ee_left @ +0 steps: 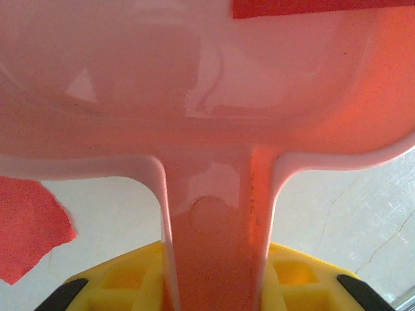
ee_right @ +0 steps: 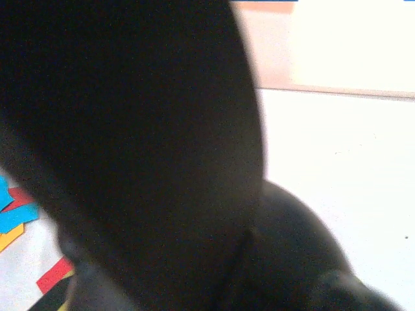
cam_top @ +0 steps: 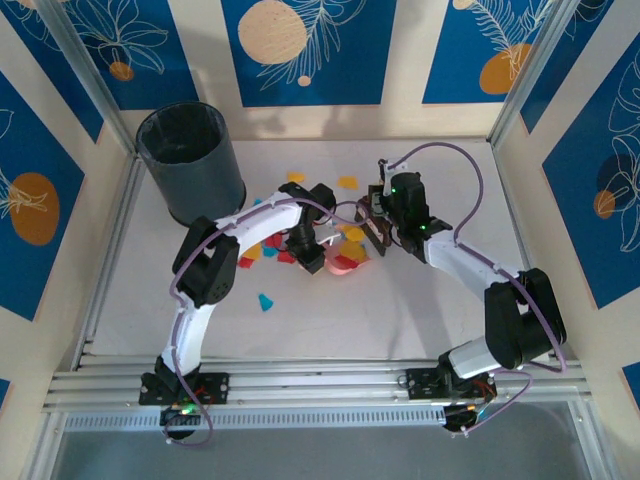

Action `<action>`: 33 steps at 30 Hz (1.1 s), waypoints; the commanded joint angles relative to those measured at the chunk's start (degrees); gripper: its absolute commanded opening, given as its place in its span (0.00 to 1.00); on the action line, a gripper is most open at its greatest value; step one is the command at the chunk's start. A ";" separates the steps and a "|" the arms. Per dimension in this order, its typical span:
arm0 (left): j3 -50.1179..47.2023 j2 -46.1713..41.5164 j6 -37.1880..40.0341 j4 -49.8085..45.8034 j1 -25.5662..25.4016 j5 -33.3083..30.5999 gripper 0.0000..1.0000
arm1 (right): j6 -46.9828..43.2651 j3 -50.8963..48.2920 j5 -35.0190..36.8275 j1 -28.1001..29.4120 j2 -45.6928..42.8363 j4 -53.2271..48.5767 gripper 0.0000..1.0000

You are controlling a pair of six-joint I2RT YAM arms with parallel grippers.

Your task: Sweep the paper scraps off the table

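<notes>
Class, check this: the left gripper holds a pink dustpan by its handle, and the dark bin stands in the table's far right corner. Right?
No. The top external view shows the dark bin in the table's far left corner. The left gripper does hold the pink dustpan by its handle.

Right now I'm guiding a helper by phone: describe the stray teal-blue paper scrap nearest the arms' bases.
Find the dark grey cylindrical bin at the far left of the pale table, then come toward the near rail past the left arm's black elbow. Just right of that elbow lies one small teal-blue paper scrap. It sits alone, while the other scraps crowd farther back.
</notes>
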 commanded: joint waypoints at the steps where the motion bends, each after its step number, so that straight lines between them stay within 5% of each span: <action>1: 1.84 1.59 0.13 -1.03 0.65 0.85 0.00 | 0.82 0.92 -2.28 0.96 0.42 -3.08 0.00; 27: 0.91 1.52 1.83 -0.60 0.63 4.35 0.00 | 6.18 -0.27 -7.16 1.02 -7.88 -3.37 0.00; 33: 0.03 0.75 1.78 -0.11 0.68 3.93 0.00 | 5.44 -0.76 0.45 1.15 -10.67 -5.82 0.00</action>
